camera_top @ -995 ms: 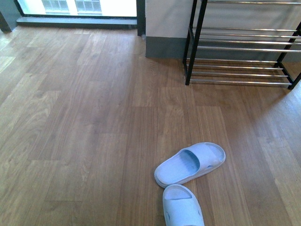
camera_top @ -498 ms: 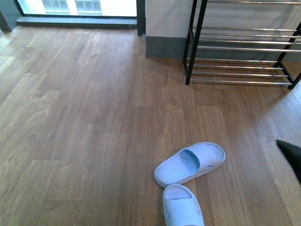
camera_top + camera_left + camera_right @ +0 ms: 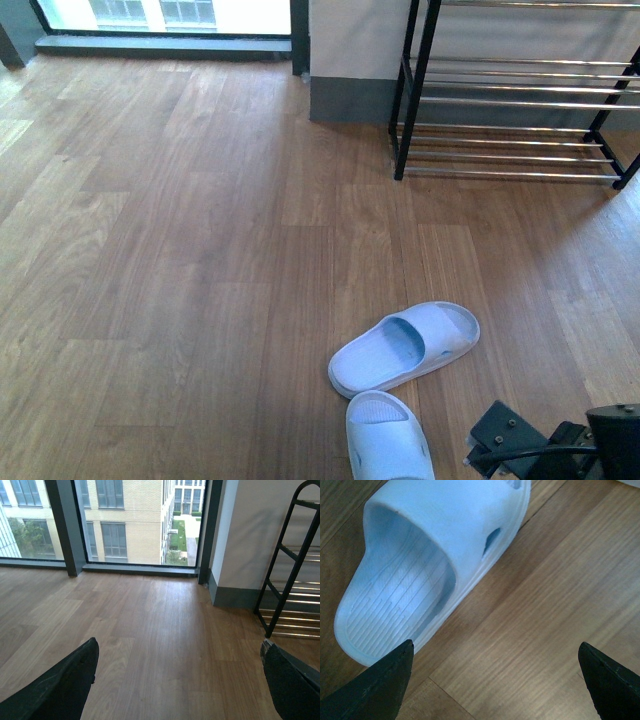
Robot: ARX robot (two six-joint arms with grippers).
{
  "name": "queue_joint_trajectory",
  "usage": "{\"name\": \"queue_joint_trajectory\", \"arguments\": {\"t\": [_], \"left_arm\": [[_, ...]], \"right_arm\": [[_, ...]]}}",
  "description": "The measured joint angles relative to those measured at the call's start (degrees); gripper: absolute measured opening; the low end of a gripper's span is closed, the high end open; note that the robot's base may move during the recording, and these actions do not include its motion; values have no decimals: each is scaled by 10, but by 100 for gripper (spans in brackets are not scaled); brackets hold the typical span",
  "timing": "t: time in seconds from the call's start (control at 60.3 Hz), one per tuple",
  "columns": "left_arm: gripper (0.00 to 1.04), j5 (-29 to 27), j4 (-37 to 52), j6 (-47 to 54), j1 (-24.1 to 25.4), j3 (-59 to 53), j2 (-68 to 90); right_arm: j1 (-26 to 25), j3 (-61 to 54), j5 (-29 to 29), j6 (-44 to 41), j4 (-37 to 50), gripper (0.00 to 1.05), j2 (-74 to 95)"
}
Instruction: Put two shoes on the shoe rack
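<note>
Two shoes, pale blue slides, lie on the wooden floor in the front view: one (image 3: 405,347) angled sideways, the other (image 3: 388,440) just nearer, cut by the bottom edge. The black shoe rack (image 3: 510,100) with chrome bars stands at the far right against the wall. My right arm (image 3: 560,445) shows at the bottom right, beside the nearer slide. In the right wrist view my right gripper (image 3: 495,644) is open over bare floor, a slide (image 3: 430,555) close by one fingertip. My left gripper (image 3: 179,641) is open above bare floor, the rack (image 3: 290,580) off to one side.
A grey-skirted wall pillar (image 3: 350,95) stands left of the rack. A large window (image 3: 125,520) with a dark frame runs along the far wall. Wooden floor (image 3: 180,250) stretches across the left and middle.
My right arm has come into the front view: a dark shape at the right edge half a second ago, now at the bottom right by the nearer slide. Neither slide has moved.
</note>
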Motion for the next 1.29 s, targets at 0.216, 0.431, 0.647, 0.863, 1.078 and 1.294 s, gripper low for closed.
{"name": "queue_joint_trajectory", "arguments": {"t": [0.216, 0.431, 0.647, 0.863, 1.078, 1.294], "left_arm": [[95, 0, 0, 0, 0, 0, 0], [95, 0, 0, 0, 0, 0, 0], [95, 0, 0, 0, 0, 0, 0], [95, 0, 0, 0, 0, 0, 0], [95, 0, 0, 0, 0, 0, 0], [95, 0, 0, 0, 0, 0, 0]], "right_arm": [[20, 76, -1, 51, -25, 95, 53], [17, 133, -8, 86, -30, 95, 102], [16, 171, -10, 120, -28, 95, 131], [17, 193, -8, 156, -20, 72, 144], [19, 208, -6, 186, -21, 33, 151], [5, 193, 0, 197, -11, 1, 138]]}}
